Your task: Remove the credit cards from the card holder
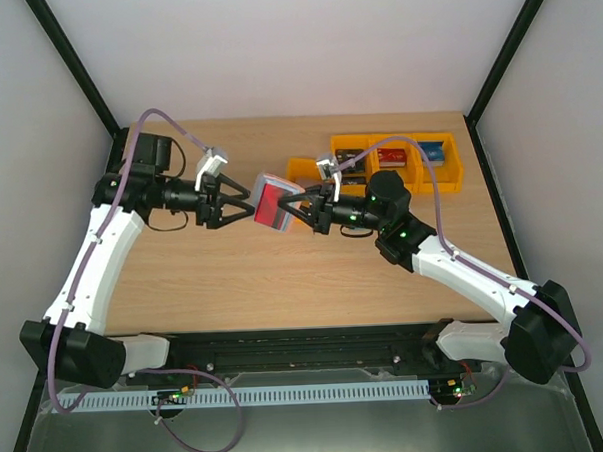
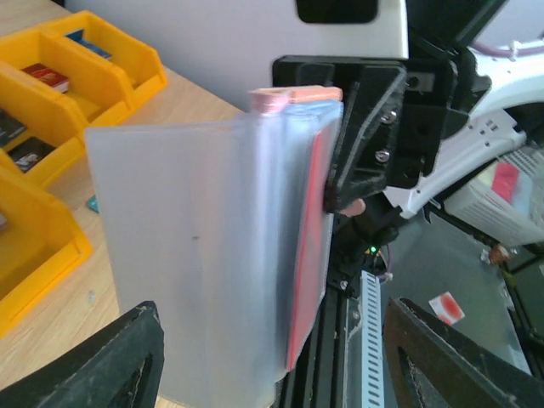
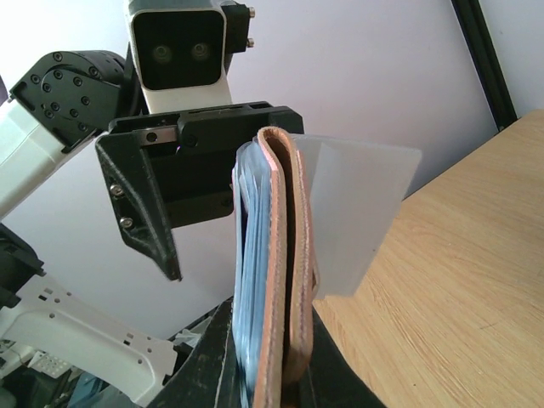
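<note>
Judging from the wooden desk [image 1: 234, 279], where the top view shows neither task card lying out, and from the orange bins [image 1: 419, 161] at its far side, the removal looks barely begun. The right pincer [image 1: 297, 212] is pinching the card holder [image 3: 286, 255] by its right end, tilted in the air above the desk's middle. The left pincer [image 1: 246, 205] faces it with fingers spread, gripping nothing. A frosted plastic sleeve [image 2: 195, 255] fans out from the holder. The red card [image 2: 310, 255] sits inside, edge-on. Pale blue edges [image 3: 249, 255] beside the leather may be the second card. Both are yet to be drawn out.
</note>
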Tool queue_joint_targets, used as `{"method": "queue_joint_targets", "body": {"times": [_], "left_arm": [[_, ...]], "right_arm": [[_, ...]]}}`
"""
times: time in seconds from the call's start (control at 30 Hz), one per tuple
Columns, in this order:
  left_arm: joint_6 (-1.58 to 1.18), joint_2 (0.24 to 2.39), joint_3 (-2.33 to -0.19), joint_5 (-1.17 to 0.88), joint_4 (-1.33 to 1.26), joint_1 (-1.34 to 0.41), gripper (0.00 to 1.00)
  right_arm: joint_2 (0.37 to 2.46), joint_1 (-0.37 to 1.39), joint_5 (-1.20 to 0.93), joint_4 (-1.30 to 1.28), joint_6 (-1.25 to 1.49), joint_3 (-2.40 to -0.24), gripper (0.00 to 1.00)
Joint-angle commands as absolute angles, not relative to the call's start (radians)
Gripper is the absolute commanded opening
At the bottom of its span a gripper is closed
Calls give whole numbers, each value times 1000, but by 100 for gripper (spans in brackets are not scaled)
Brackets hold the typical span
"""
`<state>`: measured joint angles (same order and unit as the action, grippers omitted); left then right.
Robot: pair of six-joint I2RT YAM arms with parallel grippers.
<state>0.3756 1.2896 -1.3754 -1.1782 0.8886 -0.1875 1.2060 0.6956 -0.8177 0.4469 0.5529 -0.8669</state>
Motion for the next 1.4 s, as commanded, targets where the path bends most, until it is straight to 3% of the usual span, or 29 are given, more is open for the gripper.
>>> {"method": "queue_joint_targets", "body": {"times": [0.0,0.13,0.2,0.27,0.37,0.4,0.47,0.57,0.7,0.83,1.07,1.13,1.37], "left_arm": [[431,1296,-1364,-1246,905,-233,73],[388,1324,-1365,-1165,858,-319,74],[370,1340,-1370,-1169,841,-345,66],[366,1351,-1382,-1182,838,-357,45],[376,1345,-1385,-1177,843,-358,4],[389,1341,-1385,-1178,851,-359,3],[450,1332,-1395,-1197,897,-358,2],[554,1323,-1432,-1225,995,-357,2],[613,1325,-1484,-1246,1055,-358,2],[632,1332,-1499,-1262,1071,-360,2],[633,1332,-1499,-1269,1077,-363,2],[633,1333,-1499,-1267,1077,-364,2],[615,1351,-1546,-1230,1066,-363,2]], "right_arm": [[1193,699,-850,472,534,-900,2],[1204,699,-904,517,560,-899,2],[1210,699,-932,553,575,-892,2],[1206,699,-939,577,581,-883,2],[1183,699,-919,586,568,-870,2],[1174,698,-902,572,557,-868,4],[1150,696,-855,522,516,-863,20],[1099,681,-809,469,466,-841,60],[1068,667,-904,616,534,-768,100],[1135,667,-909,615,589,-808,99],[1245,687,-920,870,778,-829,99],[1263,704,-929,868,769,-847,83],[1285,722,-975,825,746,-877,7]]}}
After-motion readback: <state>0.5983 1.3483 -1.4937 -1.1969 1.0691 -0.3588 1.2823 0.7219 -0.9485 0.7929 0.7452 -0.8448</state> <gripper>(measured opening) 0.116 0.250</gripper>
